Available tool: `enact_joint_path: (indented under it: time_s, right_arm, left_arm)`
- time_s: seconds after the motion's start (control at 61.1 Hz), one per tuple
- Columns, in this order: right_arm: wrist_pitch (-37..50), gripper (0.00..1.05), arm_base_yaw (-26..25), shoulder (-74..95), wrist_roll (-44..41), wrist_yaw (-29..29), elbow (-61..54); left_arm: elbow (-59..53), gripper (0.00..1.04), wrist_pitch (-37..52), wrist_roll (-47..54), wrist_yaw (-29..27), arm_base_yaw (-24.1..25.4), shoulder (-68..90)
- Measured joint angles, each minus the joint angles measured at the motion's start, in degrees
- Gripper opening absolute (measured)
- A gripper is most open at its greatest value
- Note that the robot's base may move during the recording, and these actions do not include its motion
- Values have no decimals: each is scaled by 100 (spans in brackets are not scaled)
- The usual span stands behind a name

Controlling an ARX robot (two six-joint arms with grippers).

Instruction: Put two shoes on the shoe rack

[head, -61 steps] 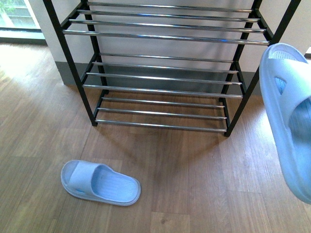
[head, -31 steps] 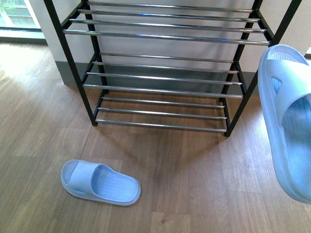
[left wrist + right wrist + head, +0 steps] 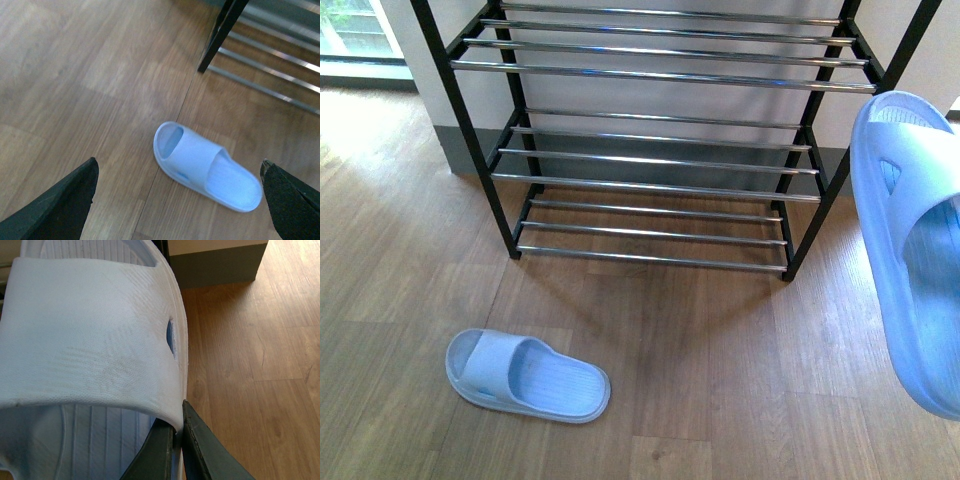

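One pale blue slide (image 3: 205,167) lies sole-down on the wood plank floor (image 3: 75,75), toe opening facing left. Apart from it stand the rack's black upright foot and lowest chrome bars (image 3: 270,90). The left tool (image 3: 177,164) hangs above the slide, dark fingers (image 3: 65,200) spread wide.

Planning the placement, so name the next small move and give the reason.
Probably lower the left tool to the slide on the floor: it is still open, while the right tool already grips the raised slide, which hangs off to the rack's right, not over any shelf.
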Motion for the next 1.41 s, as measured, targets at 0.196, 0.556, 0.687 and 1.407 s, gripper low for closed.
enact_joint_path:
  time_s: [0.196, 0.556, 0.687, 1.407]
  right_arm:
    - [0, 1, 0, 0, 0, -2, 0]
    - [0, 1, 0, 0, 0, 0, 0]
    - [0, 1, 0, 0, -2, 0, 0]
    - [-2, 1, 0, 0, 0, 0, 0]
  left_arm:
    - [1237, 95, -57, -92, -155, -372, 2490]
    - [3189, 95, -662, -275, 118, -592, 4503]
    - [3755, 95, -905, -382, 402, -739, 4924]
    - [4826, 63, -1974, -319, 249, -931, 5399]
